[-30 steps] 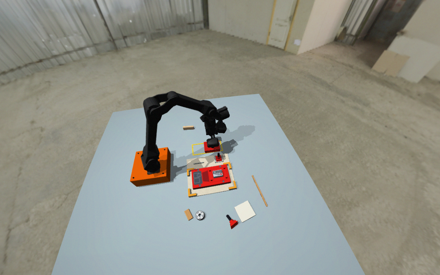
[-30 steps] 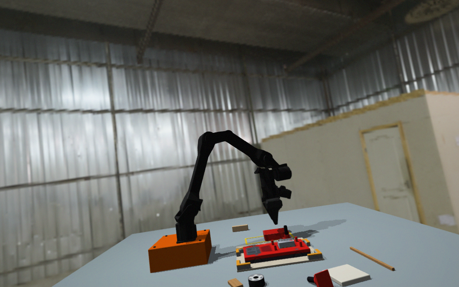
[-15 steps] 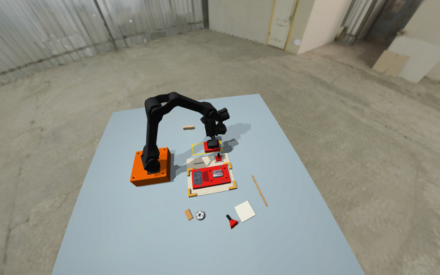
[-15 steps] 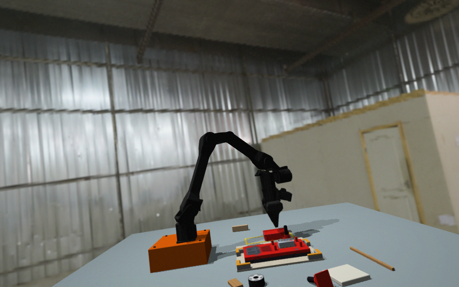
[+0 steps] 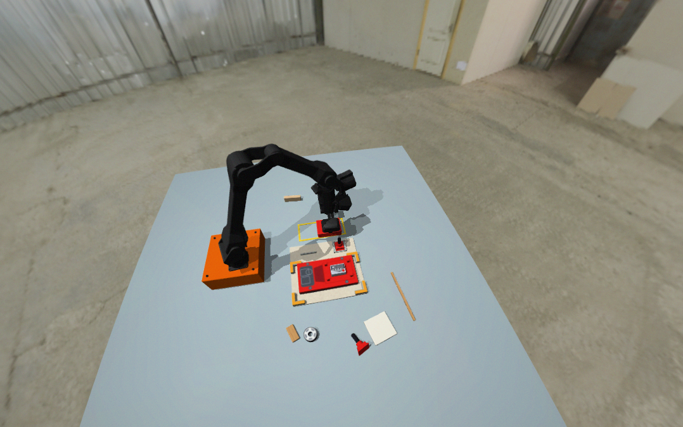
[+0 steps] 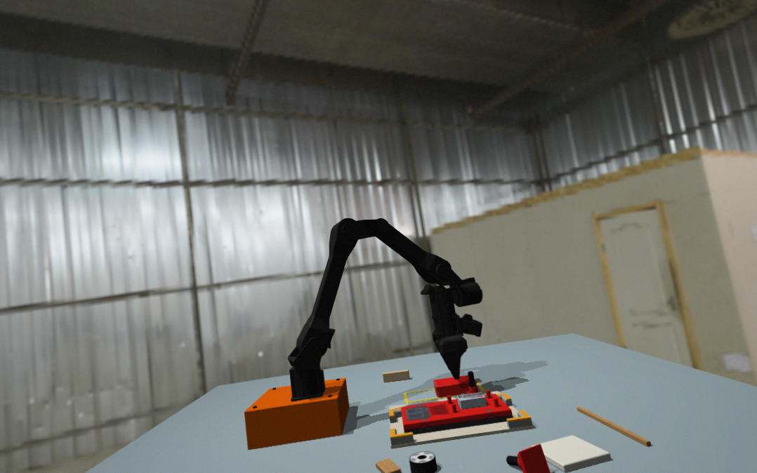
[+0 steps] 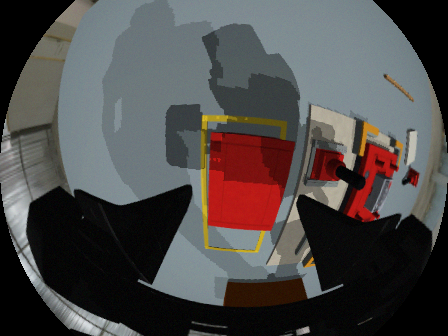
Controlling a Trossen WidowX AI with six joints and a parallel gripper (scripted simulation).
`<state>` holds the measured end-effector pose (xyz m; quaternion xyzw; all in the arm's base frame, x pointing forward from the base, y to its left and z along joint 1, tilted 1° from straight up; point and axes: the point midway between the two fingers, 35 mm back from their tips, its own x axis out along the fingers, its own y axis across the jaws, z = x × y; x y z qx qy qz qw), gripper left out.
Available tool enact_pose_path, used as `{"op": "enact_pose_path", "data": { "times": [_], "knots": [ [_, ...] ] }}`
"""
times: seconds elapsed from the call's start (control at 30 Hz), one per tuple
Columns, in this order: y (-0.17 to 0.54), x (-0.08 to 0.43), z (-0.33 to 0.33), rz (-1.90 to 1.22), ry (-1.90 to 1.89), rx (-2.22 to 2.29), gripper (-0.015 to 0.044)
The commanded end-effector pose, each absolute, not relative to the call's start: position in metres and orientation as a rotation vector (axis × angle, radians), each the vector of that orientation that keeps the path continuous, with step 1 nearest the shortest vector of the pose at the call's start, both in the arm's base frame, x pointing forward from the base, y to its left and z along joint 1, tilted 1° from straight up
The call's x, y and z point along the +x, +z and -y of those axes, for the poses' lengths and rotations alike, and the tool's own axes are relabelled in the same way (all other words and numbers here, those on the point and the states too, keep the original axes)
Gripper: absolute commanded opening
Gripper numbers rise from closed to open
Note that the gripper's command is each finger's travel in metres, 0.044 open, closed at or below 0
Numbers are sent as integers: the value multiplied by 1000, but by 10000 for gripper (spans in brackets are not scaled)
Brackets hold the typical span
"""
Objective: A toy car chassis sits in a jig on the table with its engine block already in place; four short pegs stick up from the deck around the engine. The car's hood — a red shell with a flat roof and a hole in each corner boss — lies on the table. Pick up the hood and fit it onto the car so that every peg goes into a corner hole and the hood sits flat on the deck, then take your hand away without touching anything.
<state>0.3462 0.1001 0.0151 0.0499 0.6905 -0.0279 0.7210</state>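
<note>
A broad, smooth, pale blue tabletop (image 5: 211, 352) (image 6: 334, 445) (image 7: 250, 50) carries everything. Rising over it is the matte black jointed arm (image 5: 237, 201) (image 6: 329, 284), bolted to a blocky orange base (image 5: 213, 269) (image 6: 295, 427). Its black gripper (image 5: 330, 221) (image 6: 457, 375) (image 7: 247, 196), with tapering wedge-shaped fingers, points down above the hood; the fingers stand wide apart with nothing between them.

Next comes the flat, cream-coloured jig board (image 5: 329, 298) (image 6: 463, 434) (image 7: 326, 122), fitted with L-shaped orange-topped corner brackets. Between these sits the glossy red, slab-like car chassis (image 5: 317, 282) (image 6: 441, 418) (image 7: 356, 195), its grey ribbed engine block (image 5: 338, 270) (image 6: 471, 400) (image 7: 380, 192) in place among short red pegs.

The red, flat-roofed hood shell (image 5: 320, 229) (image 6: 446, 386) (image 7: 245, 185) lies on the table within a thin yellow rectangular outline (image 5: 299, 232) (image 6: 405, 397) (image 7: 204, 200), beside the jig board and off the chassis.

A square, smooth white slab (image 5: 380, 328) (image 6: 574, 451) (image 7: 411, 146) lies well apart from the hood. Smaller still are a slim wooden stick (image 5: 402, 296) (image 6: 612, 426) (image 7: 398, 87) and a round silver-faced wheel (image 5: 305, 334) (image 6: 422, 465) with a dark side.
</note>
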Motion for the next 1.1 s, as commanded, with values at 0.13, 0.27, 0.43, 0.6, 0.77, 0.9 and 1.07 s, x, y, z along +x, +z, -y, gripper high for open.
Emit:
{"op": "enact_pose_path", "data": {
  "times": [0.13, 0.27, 0.43, 0.6, 0.77, 0.9, 1.07],
  "knots": [
    [6, 344, -99, -1535, -71, 109, 440],
    [3, 344, -99, -1535, -71, 109, 440],
    [3, 344, -99, -1535, -71, 109, 440],
    [1, 344, -99, -1535, -71, 109, 440],
    [-1, 344, -100, -1535, -71, 109, 440],
    [-3, 344, -100, -1535, -71, 109, 440],
    [-6, 344, -100, -1535, -71, 109, 440]
  ]
}}
